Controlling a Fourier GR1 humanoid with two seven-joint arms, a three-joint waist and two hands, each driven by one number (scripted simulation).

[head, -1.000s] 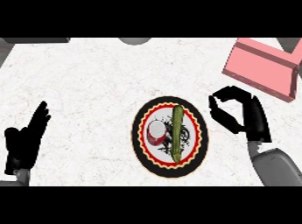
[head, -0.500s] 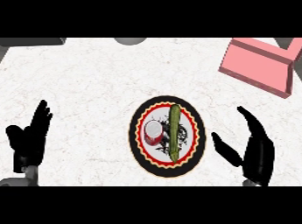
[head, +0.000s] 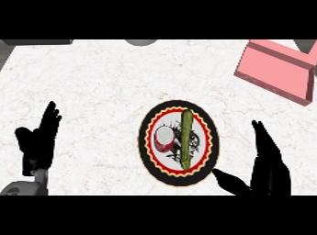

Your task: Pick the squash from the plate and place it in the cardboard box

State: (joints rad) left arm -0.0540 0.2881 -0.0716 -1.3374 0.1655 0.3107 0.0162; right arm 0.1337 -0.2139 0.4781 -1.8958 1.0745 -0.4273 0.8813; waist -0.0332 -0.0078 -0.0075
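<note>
While it lies lengthwise down the middle of the plate (head: pixel 147 137), the squash (head: pixel 186 139) shows as a long, thin green strip, its lower tip reaching toward the plate's scalloped red and yellow border. Beside it, on its left, sits a small round red and white thing (head: pixel 164 139) that is hard to make out, and dark markings on the plate's white centre cannot be read either. The plate rests on the marbled white counter (head: pixel 99 87), a little right of the frame's centre.

Lower right of the plate, the right hand (head: pixel 268 160) stands open, fingers straight and pointing up the frame, thumb spread toward the plate's lower rim; it holds nothing, and its wrist is cut off at the bottom. At the lower left the left hand (head: pixel 37 142) rests open, fingers up, well apart from the plate.

In the upper right corner the pink cardboard box (head: pixel 283 69) is partly cut off by the frame's edge.
</note>
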